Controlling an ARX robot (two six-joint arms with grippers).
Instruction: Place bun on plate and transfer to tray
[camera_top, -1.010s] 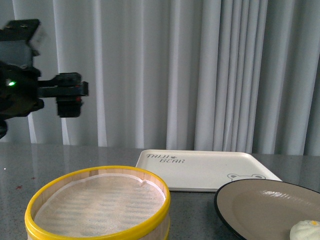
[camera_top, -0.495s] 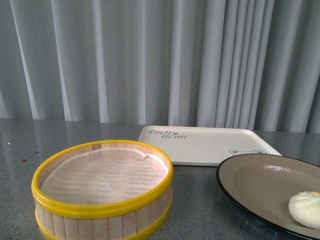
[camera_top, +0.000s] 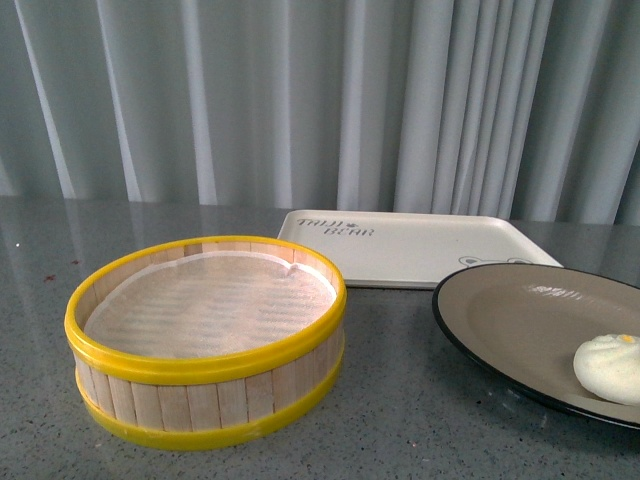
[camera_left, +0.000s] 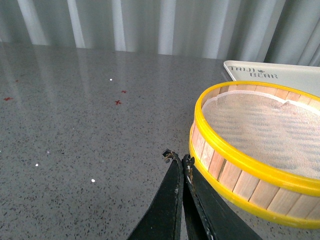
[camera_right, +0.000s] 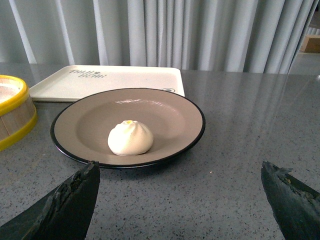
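The white bun (camera_right: 130, 138) (camera_top: 609, 367) lies on the beige plate (camera_right: 165, 117) (camera_top: 510, 315) with its black rim, near the plate's middle. Behind the plate sits the cream tray (camera_right: 125, 80) (camera_top: 420, 245) (camera_left: 280, 72) with printed lettering. My right gripper (camera_right: 180, 172) is open, its two dark fingertips (camera_right: 75, 197) spread wide just short of the plate's near rim, nothing between them. My left gripper (camera_left: 178, 157) is shut and empty, low over the grey table beside the steamer basket. Neither gripper appears in the front view.
A yellow-rimmed wooden steamer basket (camera_top: 205, 335) (camera_left: 260, 145) (camera_right: 12, 112) with a paper liner stands left of the plate, empty. The grey speckled table (camera_left: 75, 125) runs back to pale curtains (camera_top: 320, 100). Small red marks (camera_left: 118, 102) dot the table.
The front view has tilted downward, showing more of the basket, plate and bun. The left arm, seen high at the left a second ago, has left that view.
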